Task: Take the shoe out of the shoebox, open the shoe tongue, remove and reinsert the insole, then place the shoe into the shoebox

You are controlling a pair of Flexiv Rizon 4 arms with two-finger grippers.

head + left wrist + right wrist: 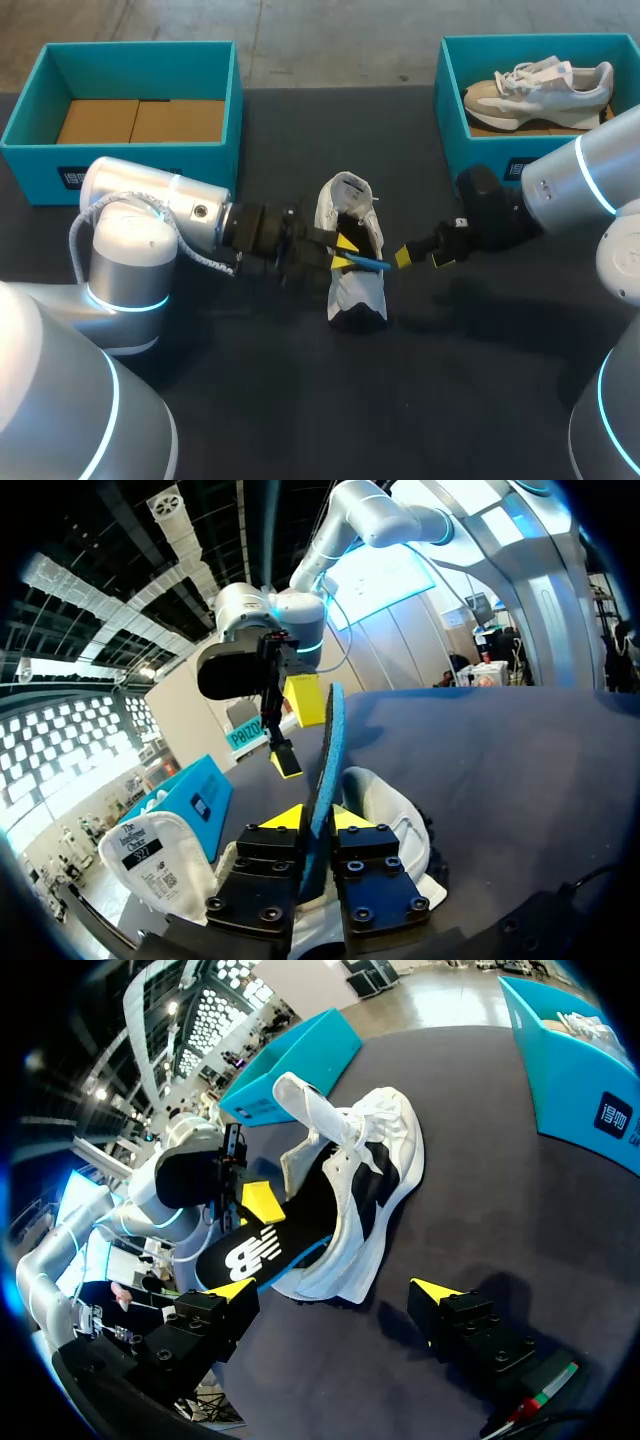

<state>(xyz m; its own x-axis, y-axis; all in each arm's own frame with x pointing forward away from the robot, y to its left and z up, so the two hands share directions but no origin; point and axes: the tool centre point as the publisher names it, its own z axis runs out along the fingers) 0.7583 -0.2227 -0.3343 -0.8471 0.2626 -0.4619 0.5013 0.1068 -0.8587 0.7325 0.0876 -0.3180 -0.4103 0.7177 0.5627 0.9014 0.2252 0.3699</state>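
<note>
Clamps the left gripper (343, 252) on the blue-edged insole (368, 263), held edgewise over the white shoe (358, 295) at table centre. Holds the right gripper (420, 258) spread wide, empty, at the shoe's 3 o'clock. Finds one teal shoebox (140, 48) at 10 o'clock, another shoebox (480, 150) at 2 o'clock with a second shoe (540, 90) inside.

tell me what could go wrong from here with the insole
The left gripper pinches the insole only at its thin edge, so it could slip or buckle when pushed. The right gripper is open and apart from the shoe, so nothing steadies the shoe; it might slide or tip on the table.
</note>
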